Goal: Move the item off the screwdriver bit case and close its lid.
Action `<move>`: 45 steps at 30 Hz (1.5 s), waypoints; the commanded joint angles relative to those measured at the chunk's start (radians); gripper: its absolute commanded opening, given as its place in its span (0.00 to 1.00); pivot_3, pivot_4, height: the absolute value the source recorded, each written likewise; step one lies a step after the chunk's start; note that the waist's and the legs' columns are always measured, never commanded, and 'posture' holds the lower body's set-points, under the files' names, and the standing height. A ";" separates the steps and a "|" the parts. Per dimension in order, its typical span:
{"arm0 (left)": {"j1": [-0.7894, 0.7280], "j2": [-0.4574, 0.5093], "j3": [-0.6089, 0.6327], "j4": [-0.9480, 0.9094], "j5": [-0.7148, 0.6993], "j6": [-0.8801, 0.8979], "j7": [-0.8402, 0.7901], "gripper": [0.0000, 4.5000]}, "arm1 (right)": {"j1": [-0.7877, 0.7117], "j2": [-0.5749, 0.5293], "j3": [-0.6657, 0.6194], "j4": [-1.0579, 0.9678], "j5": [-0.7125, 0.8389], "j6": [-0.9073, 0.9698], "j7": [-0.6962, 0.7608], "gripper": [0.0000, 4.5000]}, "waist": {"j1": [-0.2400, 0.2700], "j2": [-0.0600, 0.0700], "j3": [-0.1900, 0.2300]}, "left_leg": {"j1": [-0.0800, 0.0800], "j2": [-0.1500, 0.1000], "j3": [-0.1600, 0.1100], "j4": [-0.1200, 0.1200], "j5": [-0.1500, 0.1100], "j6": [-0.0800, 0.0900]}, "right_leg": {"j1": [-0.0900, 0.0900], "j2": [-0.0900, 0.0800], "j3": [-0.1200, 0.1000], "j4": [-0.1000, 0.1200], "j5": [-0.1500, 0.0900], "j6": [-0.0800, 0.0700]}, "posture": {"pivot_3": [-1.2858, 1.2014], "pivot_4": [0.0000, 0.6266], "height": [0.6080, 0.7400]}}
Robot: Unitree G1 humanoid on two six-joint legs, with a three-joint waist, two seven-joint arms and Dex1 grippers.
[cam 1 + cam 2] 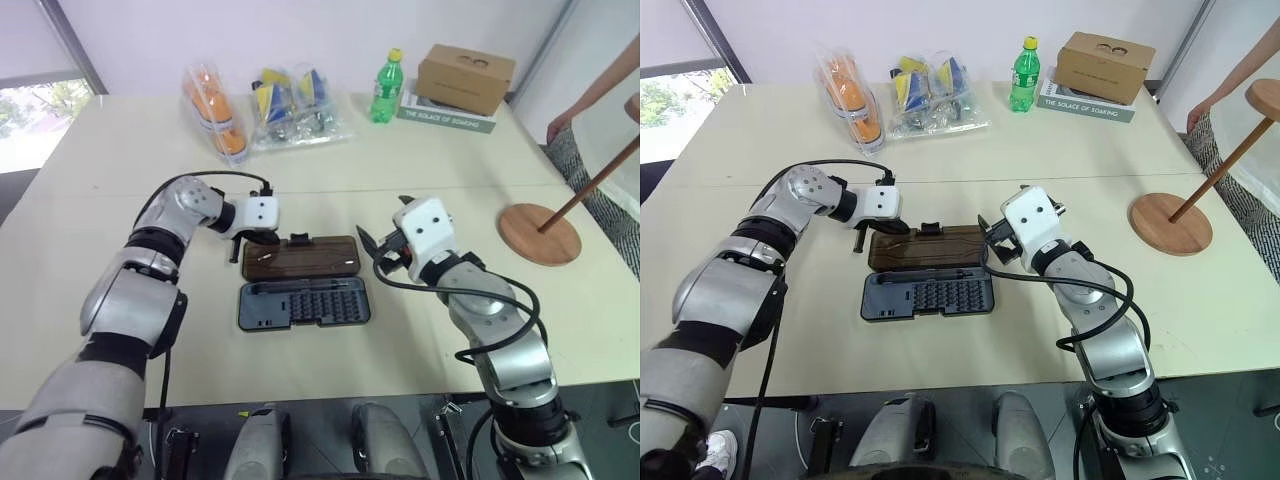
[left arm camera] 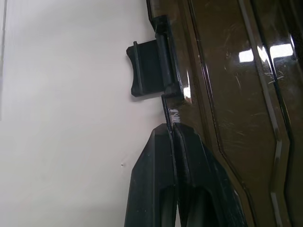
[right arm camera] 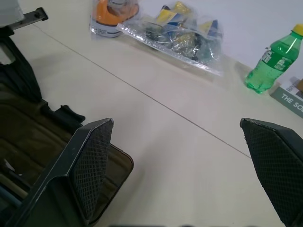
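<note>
The screwdriver bit case [image 1: 305, 303] lies open mid-table, its grey-blue tray of bits nearest me. The smoky brown lid [image 1: 300, 257] lies flat behind the tray. My left gripper [image 1: 262, 240] is shut, its tips [image 2: 173, 142] against the lid's far long edge just short of the black clip [image 2: 149, 68]. I cannot tell whether they pinch the rim. My right gripper [image 1: 375, 250] hangs open by the lid's right end, its fingers [image 3: 92, 161] wide apart. The item, a reddish-brown wooden stand [image 1: 540, 233], sits on the table at the far right, well away from the case.
A person's arm [image 1: 600, 85] reaches in at the right, above the stand's slanting rod. Along the far edge are a green bottle [image 1: 386, 87], a cardboard box [image 1: 466, 78] on a book, and two clear bags [image 1: 290, 105] of goods.
</note>
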 commanded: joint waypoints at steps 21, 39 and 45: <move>0.012 -0.022 0.067 0.013 -0.005 0.052 -0.005 0.14 | -0.023 -0.007 0.005 -0.030 -0.004 -0.003 0.009 1.00 | 0.001 0.000 0.000 | 0.000 0.000 -0.001 0.001 0.000 0.000 | 0.001 0.000 -0.001 0.000 0.000 0.000 | 0.52 0.24 1.00; -0.031 -0.016 0.320 -0.041 -0.213 0.098 0.185 0.99 | -0.036 0.007 0.022 0.002 0.004 -0.022 0.018 1.00 | -0.001 -0.001 0.000 | 0.000 0.000 -0.001 0.001 0.000 0.000 | 0.000 0.000 -0.001 0.000 0.000 0.000 | 0.52 0.24 1.00; 0.003 0.040 0.400 -0.183 -0.336 0.312 0.055 0.99 | -0.055 0.010 0.029 0.040 0.014 -0.053 0.042 1.00 | -0.004 -0.001 0.000 | 0.000 0.000 -0.001 0.001 0.000 0.000 | 0.000 0.000 -0.001 0.000 0.000 0.000 | 0.52 0.24 1.00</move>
